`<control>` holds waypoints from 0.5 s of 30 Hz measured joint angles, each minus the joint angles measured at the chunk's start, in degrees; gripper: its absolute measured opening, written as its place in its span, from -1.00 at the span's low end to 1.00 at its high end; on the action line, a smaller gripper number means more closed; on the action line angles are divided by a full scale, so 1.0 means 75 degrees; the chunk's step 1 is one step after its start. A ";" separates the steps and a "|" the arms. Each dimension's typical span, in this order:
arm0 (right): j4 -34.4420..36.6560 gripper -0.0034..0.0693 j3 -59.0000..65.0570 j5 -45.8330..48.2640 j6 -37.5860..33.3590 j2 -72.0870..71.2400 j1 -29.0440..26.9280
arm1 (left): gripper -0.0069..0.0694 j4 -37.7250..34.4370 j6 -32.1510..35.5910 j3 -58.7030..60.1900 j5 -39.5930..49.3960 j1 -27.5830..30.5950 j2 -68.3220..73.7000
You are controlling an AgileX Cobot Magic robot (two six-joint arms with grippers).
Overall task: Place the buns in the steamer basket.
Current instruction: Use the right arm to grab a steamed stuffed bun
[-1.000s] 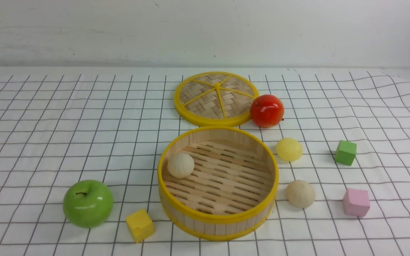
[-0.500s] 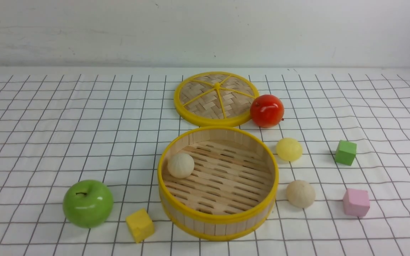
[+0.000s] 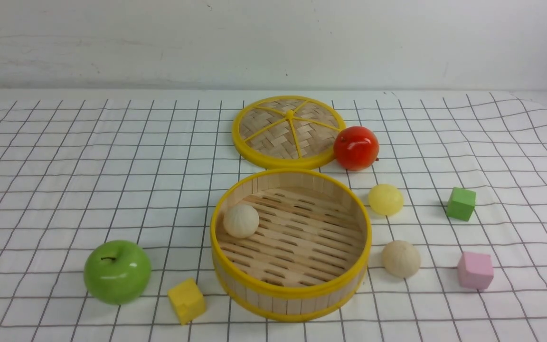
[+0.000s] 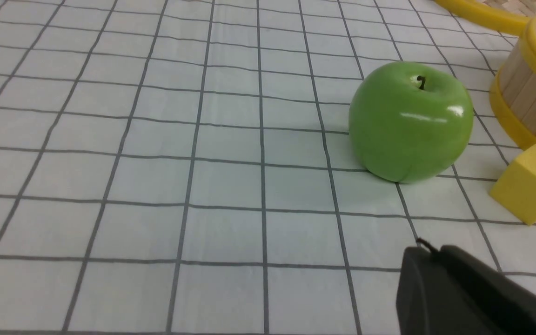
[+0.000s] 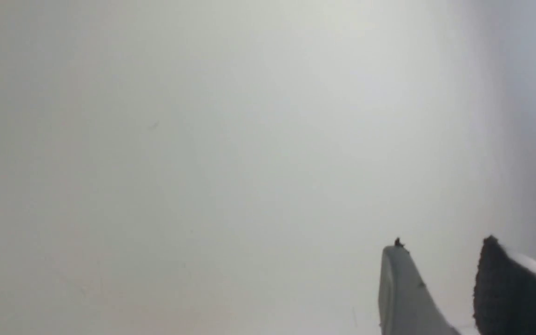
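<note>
Gaping right pincer (image 5: 441, 243), gripping nothing.

Matte black and blocky at the left hand (image 4: 438, 253), a thin dark wisp on its tip. At the right hand (image 5: 442, 246), two tapering fingers (image 5: 403, 288): one smooth, grey-lit; the other dark, grainy-faced.

Round bamboo steamer basket (image 3: 291, 302) is sitting centre front, a cream-beige ball-shaped bun (image 3: 240, 220) lying inside by its left wall. Flat woven bamboo lid (image 3: 288, 130) is lying behind, glossy red apple (image 3: 356, 147) at its right edge. Pale yellow bun (image 3: 385, 199) and, nearer, second cream-beige bun (image 3: 400, 258) are lying just right of the basket; green cube (image 3: 461, 204) and pink cube (image 3: 475, 270) farther right; glossy green apple (image 3: 117, 271) and yellow cube (image 3: 186, 300) front left.
</note>
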 joint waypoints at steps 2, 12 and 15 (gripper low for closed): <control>0.0058 -0.25 -0.0682 0.0402 0.0072 0.0239 0.0000 | -0.77 0.0000 0.0000 0.0000 0.0000 0.0000 0.0000; 0.0409 -0.25 -0.4746 0.4680 0.1112 0.3726 0.0000 | -0.76 0.0000 0.0000 0.0000 0.0000 0.0000 0.0000; 0.0284 -0.25 -0.5076 0.5386 0.0870 0.5047 0.0000 | -0.74 0.0000 0.0000 0.0000 0.0000 0.0000 0.0000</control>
